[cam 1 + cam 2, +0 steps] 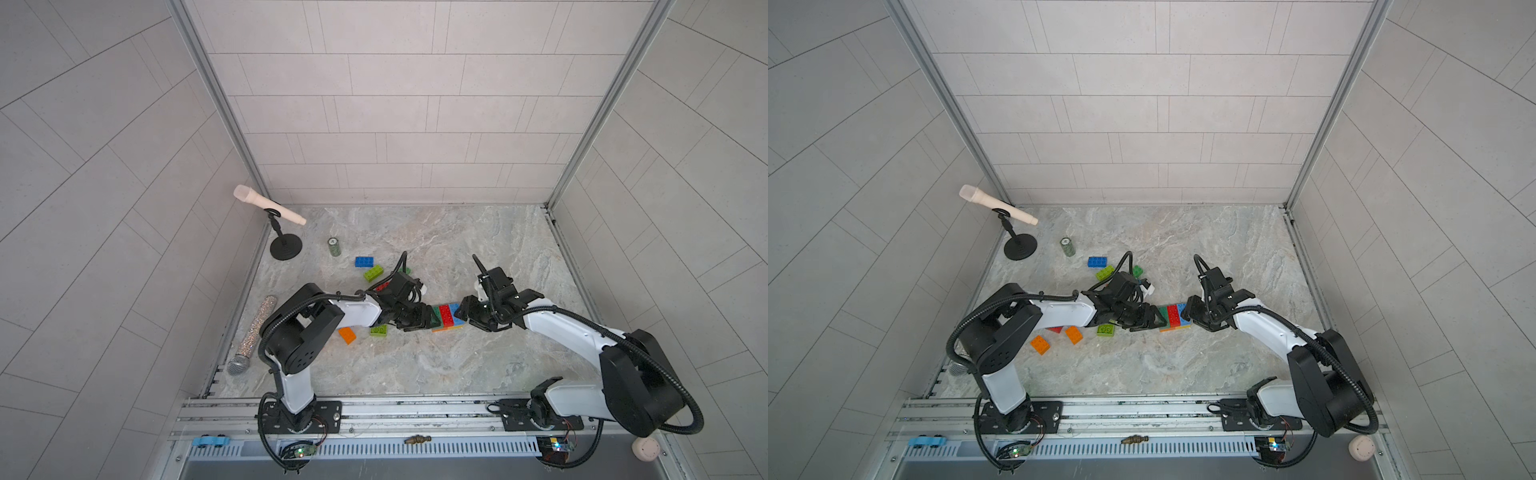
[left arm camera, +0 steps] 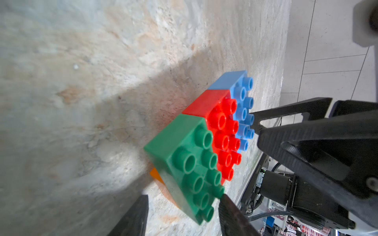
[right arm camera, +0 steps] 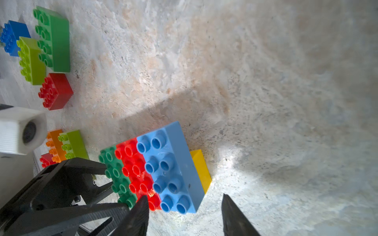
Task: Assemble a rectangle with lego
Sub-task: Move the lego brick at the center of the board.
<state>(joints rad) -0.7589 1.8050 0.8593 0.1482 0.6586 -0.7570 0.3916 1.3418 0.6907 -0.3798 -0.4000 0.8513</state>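
Left wrist view: left gripper [image 2: 184, 196] has the near end of the dk green brick [image 2: 180, 147] between its jaws; jaws roughly half open, one finger [image 2: 231, 216] touching an end stud, the other clear of the brick w/ table [image 2: 81, 102] showing between, so nothing clamped; dk green brick, red brick [image 2: 204, 106] and lt blue brick [image 2: 227, 80] sit long side to long side, studs up, as one slab [image 2: 223, 126]; an orange piece [image 2: 156, 175] peeks out under the green. Right wrist view: right gripper [image 3: 184, 195] has the near end of the lt blue brick between its jaws; also roughly half open, one finger [image 3: 139, 216] in front of the red brick's end, the other clear of the blue, no pinch; a yellow brick [image 3: 201, 167] lies under the blue, jutting past its long side. Both top views: slab lies near the table's centre; left gripper at its 9 o'clock, right gripper at its 3 o'clock; loose lego at the slab's 10–11 o'clock: loose blue brick [image 1: 364, 261], loose lime brick [image 1: 373, 273], plus a loose green brick [image 3: 55, 40] and loose red brick [image 3: 55, 92] partly behind the left arm [image 1: 357, 311]; at 8–9 o'clock: second lime brick [image 1: 378, 330] and loose orange brick [image 1: 347, 335]. Non-task bits: small green cylinder [image 1: 334, 247] at the slab's 10 o'clock, further out; cream mic [image 1: 270, 205] on a stand [image 1: 286, 249] in the table's 10–11 o'clock corner; glitter mic [image 1: 253, 336] along the 8 o'clock edge.
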